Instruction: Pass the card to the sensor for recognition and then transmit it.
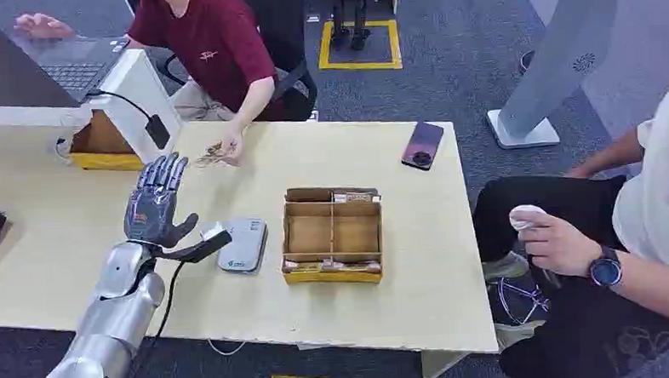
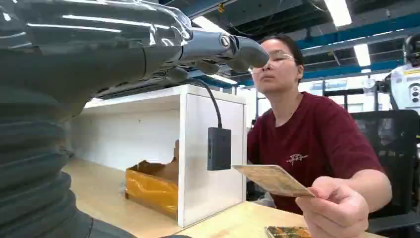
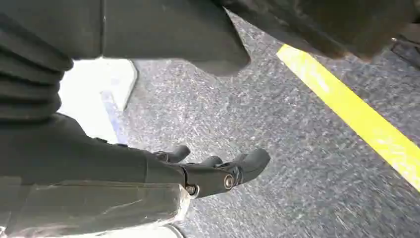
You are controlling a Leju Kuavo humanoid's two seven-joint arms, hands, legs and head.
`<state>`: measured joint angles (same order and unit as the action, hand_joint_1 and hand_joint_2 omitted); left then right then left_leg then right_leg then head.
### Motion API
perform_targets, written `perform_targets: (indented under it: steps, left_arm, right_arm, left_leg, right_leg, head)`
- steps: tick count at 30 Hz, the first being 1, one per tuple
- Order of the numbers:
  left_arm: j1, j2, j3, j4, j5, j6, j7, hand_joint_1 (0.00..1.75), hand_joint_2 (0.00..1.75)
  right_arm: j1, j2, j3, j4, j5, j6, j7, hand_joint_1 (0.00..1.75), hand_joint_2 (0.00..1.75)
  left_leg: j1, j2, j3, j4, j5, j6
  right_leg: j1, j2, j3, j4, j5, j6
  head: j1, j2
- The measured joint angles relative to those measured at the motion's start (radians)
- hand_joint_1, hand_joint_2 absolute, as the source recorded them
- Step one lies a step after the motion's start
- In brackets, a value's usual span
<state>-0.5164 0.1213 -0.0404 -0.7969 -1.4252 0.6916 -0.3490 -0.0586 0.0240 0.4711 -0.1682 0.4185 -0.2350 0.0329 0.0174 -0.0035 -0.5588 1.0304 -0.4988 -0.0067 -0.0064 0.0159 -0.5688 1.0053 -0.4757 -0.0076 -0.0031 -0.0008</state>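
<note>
My left hand is raised above the table's left part, its fingers spread and holding nothing. It stands just left of the flat grey sensor. Across the table a person in a dark red shirt holds a card out over the far edge, beyond my hand. In the left wrist view the card sits flat in the person's fingers, apart from my left hand. My right hand hangs over the carpet, empty, with its fingers loosely extended.
A compartmented cardboard box sits right of the sensor. A phone lies at the far right of the table. A white shelf with a laptop stands at the back left. A second person sits at the right.
</note>
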Motion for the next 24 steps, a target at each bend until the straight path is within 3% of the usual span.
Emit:
perform_targets:
  steps: [4,13,14,15,24]
  left_arm:
    - [-0.004,-0.006,0.000,0.002,0.009,0.000,-0.007,0.00,1.75]
    - [-0.004,-0.011,0.000,0.002,0.014,0.000,-0.028,0.02,1.75]
    - [-0.004,-0.013,0.000,0.002,0.016,0.000,-0.028,1.22,1.75]
    - [-0.004,-0.015,0.000,0.002,0.018,0.000,-0.028,1.75,1.75]
    - [-0.009,-0.023,0.000,0.018,0.054,0.000,-0.065,1.75,1.75]
  right_arm:
    - [-0.007,0.000,0.000,-0.001,-0.002,-0.005,-0.025,0.00,1.75]
    - [-0.005,-0.001,0.000,0.000,0.004,0.002,-0.015,0.00,1.75]
    - [-0.004,-0.001,0.000,0.000,0.006,0.004,-0.015,0.00,1.75]
    - [-0.003,-0.001,0.000,0.000,0.007,0.004,-0.013,0.00,1.75]
    - [0.000,-0.005,0.000,0.000,0.013,-0.002,-0.017,0.00,1.75]
  left_leg:
    - [0.000,0.000,0.000,0.000,0.000,0.000]
    - [0.000,0.000,0.000,0.000,0.000,0.000]
    - [0.000,0.000,0.000,0.000,0.000,0.000]
    - [0.000,0.000,0.000,0.000,0.000,0.000]
    - [0.000,0.000,0.000,0.000,0.000,0.000]
  right_leg:
    - [0.000,0.000,0.000,0.000,0.000,0.000]
    - [0.000,0.000,0.000,0.000,0.000,0.000]
    - [0.000,0.000,0.000,0.000,0.000,0.000]
    - [0.000,0.000,0.000,0.000,0.000,0.000]
    - [0.000,0.000,0.000,0.000,0.000,0.000]
  head:
    - [0.000,0.000]
    - [0.000,0.000]
    - [0.000,0.000]
    - [0.000,0.000]
    - [0.000,0.000]
